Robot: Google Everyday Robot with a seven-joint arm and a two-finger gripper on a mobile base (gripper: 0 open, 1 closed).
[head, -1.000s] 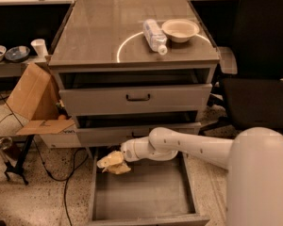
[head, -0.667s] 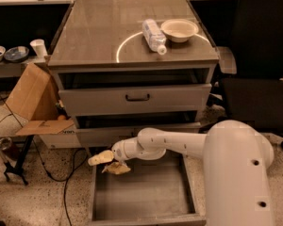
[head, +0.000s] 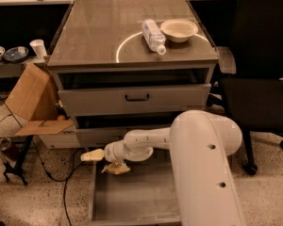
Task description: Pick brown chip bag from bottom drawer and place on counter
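— Where is the brown chip bag point(head: 116, 167)?
— In the rear left corner of the bottom drawer point(head: 132, 199). It is crumpled and shows mostly its cream-tan side. It sits directly under the gripper point(head: 92, 155). It rests in the drawer.
— Is the gripper grasping it?
— No, it is open. The gripper points left, its pale end reaching past the drawer's left wall, over the speckled floor point(head: 37, 206). The bag is tucked beneath, nearer the wrist.
— Drawer state?
— Pulled well out, plain grey inside. The white arm point(head: 198, 164) comes in from the lower right and covers the drawer's right side.
— Above that?
— Two shallower drawers. The middle drawer point(head: 96, 136) is slightly out. The top drawer point(head: 137, 98), with a black handle, also stands ajar, a dark gap over it.
— And the counter point(head: 85, 36)?
— Glossy grey-brown, with a pale ring mark point(head: 120, 47). A clear plastic bottle point(head: 153, 35) lies on its side across the ring's right part. A pale bowl point(head: 178, 29) stands just beside it on the right.
— Surroundings?
— A tan cardboard box point(head: 30, 95) with open flaps stands left of the cabinet. A white cup point(head: 38, 47) is on the low shelf behind it. Cables point(head: 61, 173) lie on the floor. A black chair point(head: 264, 79) is to the right
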